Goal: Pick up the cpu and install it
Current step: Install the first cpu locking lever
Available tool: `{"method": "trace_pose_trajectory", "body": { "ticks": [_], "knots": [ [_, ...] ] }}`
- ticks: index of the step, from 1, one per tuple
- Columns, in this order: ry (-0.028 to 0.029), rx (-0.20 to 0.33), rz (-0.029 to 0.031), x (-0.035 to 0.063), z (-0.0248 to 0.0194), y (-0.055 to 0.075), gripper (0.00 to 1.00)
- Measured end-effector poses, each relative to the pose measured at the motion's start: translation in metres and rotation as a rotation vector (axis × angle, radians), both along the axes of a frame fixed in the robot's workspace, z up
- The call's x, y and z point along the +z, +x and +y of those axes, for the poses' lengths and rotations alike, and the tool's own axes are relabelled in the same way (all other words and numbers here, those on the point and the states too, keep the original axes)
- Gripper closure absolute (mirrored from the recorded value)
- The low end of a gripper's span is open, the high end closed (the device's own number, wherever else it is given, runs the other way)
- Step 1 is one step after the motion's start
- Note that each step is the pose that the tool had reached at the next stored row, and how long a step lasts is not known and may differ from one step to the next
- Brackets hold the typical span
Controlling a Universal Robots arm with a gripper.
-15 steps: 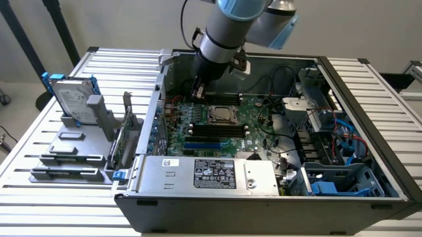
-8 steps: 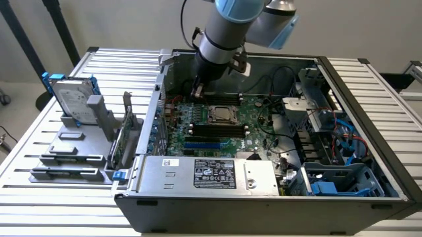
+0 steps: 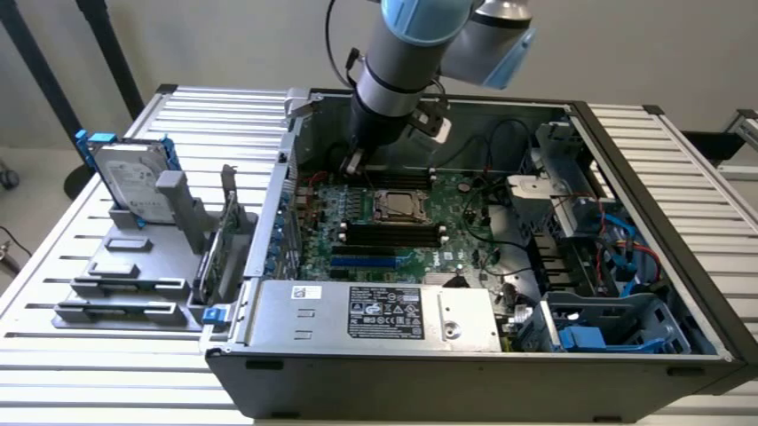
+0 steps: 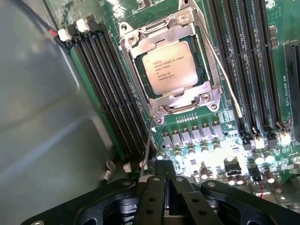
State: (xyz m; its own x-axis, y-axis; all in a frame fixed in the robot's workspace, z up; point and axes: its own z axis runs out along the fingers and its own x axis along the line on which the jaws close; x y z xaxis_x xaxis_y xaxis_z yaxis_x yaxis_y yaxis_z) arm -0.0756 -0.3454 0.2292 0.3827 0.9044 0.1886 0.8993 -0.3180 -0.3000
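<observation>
The cpu (image 4: 169, 65), a silvery square chip with printed text, lies in the motherboard socket with the metal socket frame (image 4: 140, 42) folded down around its edges. In the exterior view the cpu (image 3: 400, 204) sits mid-board inside the open computer case. My gripper (image 4: 164, 166) is shut, with nothing visibly between its black fingers (image 4: 151, 187). It hovers just off one corner of the socket. The end of a thin wire latch lever (image 4: 146, 150) lies right beside its tip. The gripper (image 3: 351, 164) hangs low over the board, just behind the socket, at the back of the case.
Black memory slots (image 4: 112, 89) flank the socket on both sides. A second wire lever (image 4: 222, 75) runs along the socket's other side. A power supply (image 3: 367, 311) fills the case front. A hard drive with blue brackets (image 3: 130, 182) stands on a grey rack at the exterior view's left.
</observation>
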Motion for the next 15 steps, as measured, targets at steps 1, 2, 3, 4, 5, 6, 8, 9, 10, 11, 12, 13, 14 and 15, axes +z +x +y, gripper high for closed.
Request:
{"method": "trace_pose_trajectory", "body": {
  "ticks": [1,2,3,4,5,6,8,9,10,11,12,13,14,15],
  "knots": [
    [0.0000,-0.014,0.0000,0.0000,0.0000,0.000,0.89],
    [0.0009,-0.024,0.0000,0.0000,0.0000,-0.001,0.89],
    [0.0023,-0.032,0.0000,-0.0001,0.0000,-0.002,0.89],
    [0.0040,-0.039,0.0000,0.0000,0.0000,-0.003,0.89],
    [0.0062,-0.045,0.0000,0.0000,0.0000,-0.004,0.89],
    [0.0089,-0.051,0.0000,0.0002,0.0000,-0.005,0.89],
    [0.0153,-0.062,0.0002,0.0009,0.0000,-0.007,0.89],
    [0.0187,-0.067,0.0002,0.0012,0.0000,-0.009,0.89],
    [0.0220,-0.073,0.0003,0.0016,0.0000,-0.010,0.89],
    [0.0252,-0.079,0.0003,0.0020,0.0000,-0.011,0.89],
    [0.0282,-0.085,0.0004,0.0023,0.0000,-0.013,0.89],
    [0.0304,-0.091,0.0003,0.0025,0.0000,-0.014,0.89],
    [0.0314,-0.099,0.0004,0.0028,0.0000,-0.014,0.89],
    [0.0317,-0.107,0.0003,0.0030,0.0000,-0.015,0.89]
  ]
}}
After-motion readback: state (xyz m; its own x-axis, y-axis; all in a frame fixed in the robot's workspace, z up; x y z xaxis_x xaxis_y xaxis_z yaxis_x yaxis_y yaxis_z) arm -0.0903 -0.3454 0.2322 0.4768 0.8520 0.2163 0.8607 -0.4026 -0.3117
